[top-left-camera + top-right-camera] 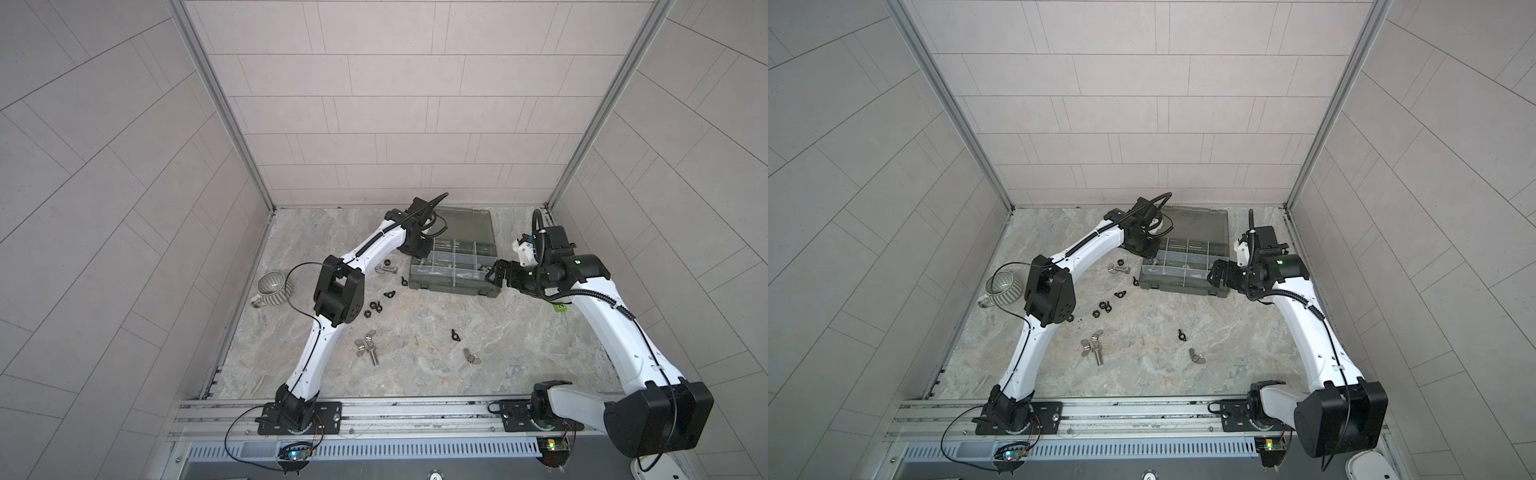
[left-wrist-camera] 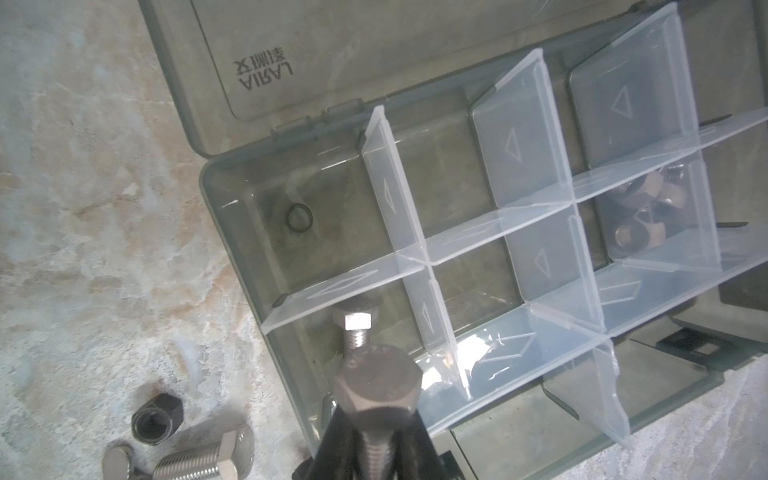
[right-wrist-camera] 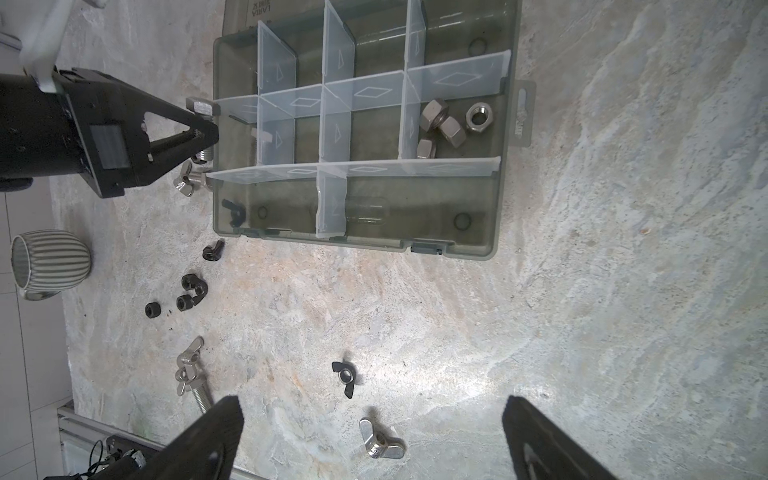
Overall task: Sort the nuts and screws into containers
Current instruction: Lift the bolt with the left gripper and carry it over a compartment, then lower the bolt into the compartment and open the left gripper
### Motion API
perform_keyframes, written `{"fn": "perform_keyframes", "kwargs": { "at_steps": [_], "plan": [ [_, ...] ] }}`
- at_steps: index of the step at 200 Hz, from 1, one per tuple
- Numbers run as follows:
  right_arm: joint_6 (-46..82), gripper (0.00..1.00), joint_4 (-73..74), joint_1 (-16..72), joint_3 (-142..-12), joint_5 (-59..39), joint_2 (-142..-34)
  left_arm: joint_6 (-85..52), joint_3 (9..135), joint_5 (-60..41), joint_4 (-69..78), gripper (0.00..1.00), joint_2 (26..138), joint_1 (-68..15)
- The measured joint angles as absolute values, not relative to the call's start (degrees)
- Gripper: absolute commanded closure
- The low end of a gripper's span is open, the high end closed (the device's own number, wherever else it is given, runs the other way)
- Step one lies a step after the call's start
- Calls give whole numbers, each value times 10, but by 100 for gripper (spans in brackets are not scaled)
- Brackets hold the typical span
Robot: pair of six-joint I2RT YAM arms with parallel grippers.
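My left gripper [image 2: 376, 415] is shut on a silver hex-head screw [image 2: 378, 386], held over the left end of the smoky grey box of containers [image 1: 453, 287]. Another screw [image 2: 357, 328] lies in the compartment below it. Silver hex nuts [image 3: 444, 124] fill one compartment and a black wing nut [image 3: 232, 212] sits in the front one. My right gripper [image 3: 372, 401] stands open and empty by the box's right end [image 1: 496, 272]. Loose on the table are black nuts [image 3: 191, 286], a black wing nut [image 1: 456, 335], a silver wing nut [image 1: 471, 356] and a screw [image 1: 372, 355].
A ribbed grey-green mug [image 1: 272, 286] stands at the table's left edge, beside the left arm's elbow. The box lid [image 1: 465, 226] lies open flat toward the back wall. Another screw and a dark hex nut [image 2: 158, 419] lie just left of the box.
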State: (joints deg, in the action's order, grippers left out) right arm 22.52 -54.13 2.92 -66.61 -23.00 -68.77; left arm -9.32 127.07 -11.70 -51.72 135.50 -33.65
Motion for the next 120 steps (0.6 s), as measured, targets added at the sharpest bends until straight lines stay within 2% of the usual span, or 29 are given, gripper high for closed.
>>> {"fn": "perform_keyframes", "kwargs": {
  "at_steps": [9,20,46,120],
  "plan": [
    [225,1,-542,28,-666,-230,-688,-94,1271,-117,-517,76,1355,-336],
    [225,1,-543,28,-666,-230,-688,-92,1271,-118,-517,66,1355,-336],
    [225,1,-543,26,-666,-230,-688,-94,1270,-123,-511,49,1355,-336],
    [226,1,-538,25,-667,-233,-694,-88,1268,-124,-509,44,1346,-336]
  ]
}}
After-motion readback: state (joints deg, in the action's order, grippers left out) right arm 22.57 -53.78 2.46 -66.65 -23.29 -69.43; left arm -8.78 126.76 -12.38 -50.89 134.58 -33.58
